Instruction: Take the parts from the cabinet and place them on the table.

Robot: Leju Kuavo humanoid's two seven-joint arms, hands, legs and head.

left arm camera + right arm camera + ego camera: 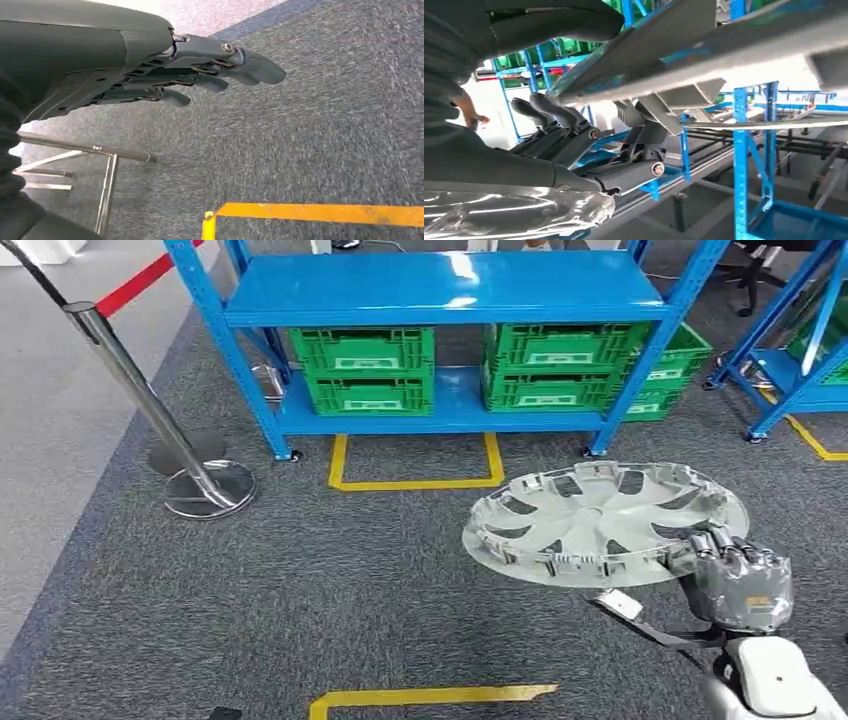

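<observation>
Our left hand (200, 75) hangs empty over the carpet (350, 570), fingers loosely apart. Right of it, our right hand (735, 575) pinches the wheel cover (600, 525) by its rim; we should keep it level while carrying.

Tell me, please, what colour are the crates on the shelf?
The crates are green, on the blue shelf; the head view shows them best.

Ahead of you the blue rack (440, 300) blocks the way, its lower shelf packed with green crates (365, 370). A metal post (140, 390) stands left on open carpet (330, 580). The wheel cover (600, 525) in your right hand (735, 575) spans the space on that side.
</observation>
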